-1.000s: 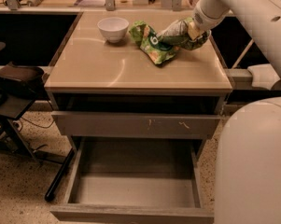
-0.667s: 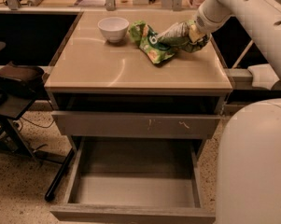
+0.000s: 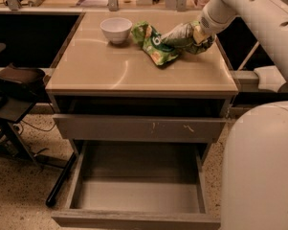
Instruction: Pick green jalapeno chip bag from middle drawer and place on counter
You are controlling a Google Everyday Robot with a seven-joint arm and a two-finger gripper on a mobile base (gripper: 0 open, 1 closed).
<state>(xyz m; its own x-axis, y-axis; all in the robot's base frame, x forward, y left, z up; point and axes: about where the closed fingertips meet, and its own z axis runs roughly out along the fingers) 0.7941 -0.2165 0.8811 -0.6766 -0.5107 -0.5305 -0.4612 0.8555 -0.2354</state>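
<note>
The green jalapeno chip bag point(image 3: 181, 34) is crumpled, its foil back showing, at the back right of the glossy beige counter point(image 3: 110, 73). My gripper point(image 3: 197, 35) comes in from the upper right and is opening on the bag, letting it go just above the counter top. The fingers are mostly hidden by the foil. The middle drawer point(image 3: 138, 195) stands pulled open below, with a bare grey floor and nothing in it.
A white bowl point(image 3: 116, 29) sits at the back left of the counter. The bag's green front has a round logo point(image 3: 154, 46). A closed scratched drawer front point(image 3: 143, 128) is above the open drawer. A dark chair point(image 3: 14, 80) stands at the left.
Almost nothing has changed; the arm barely moved, but the gripper has gone from shut to opening, letting go of the bag at the same spot on the counter.
</note>
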